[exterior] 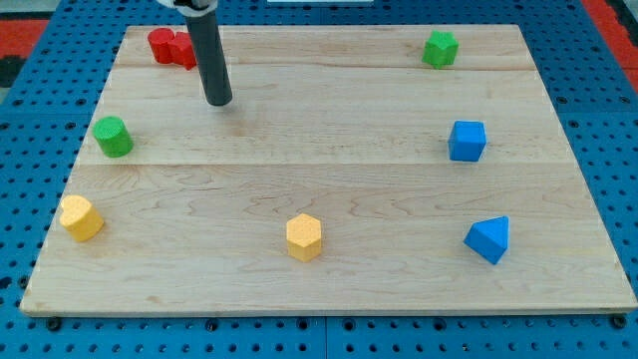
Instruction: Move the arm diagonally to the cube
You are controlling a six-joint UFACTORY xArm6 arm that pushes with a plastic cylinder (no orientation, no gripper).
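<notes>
The blue cube [467, 141] sits on the wooden board [329, 189] at the view's right, about mid-height. My tip [218, 100] rests on the board at the upper left, far to the left of the cube and slightly above it. The dark rod rises from the tip to the view's top edge. Two red blocks [171, 47] lie just up and left of the rod, partly hidden by it.
A green block [439, 49] is at the upper right. A green cylinder [113, 137] and a yellow block [80, 217] are at the left. A yellow hexagonal block [304, 237] is at bottom centre. A blue triangular block [488, 239] is at the lower right.
</notes>
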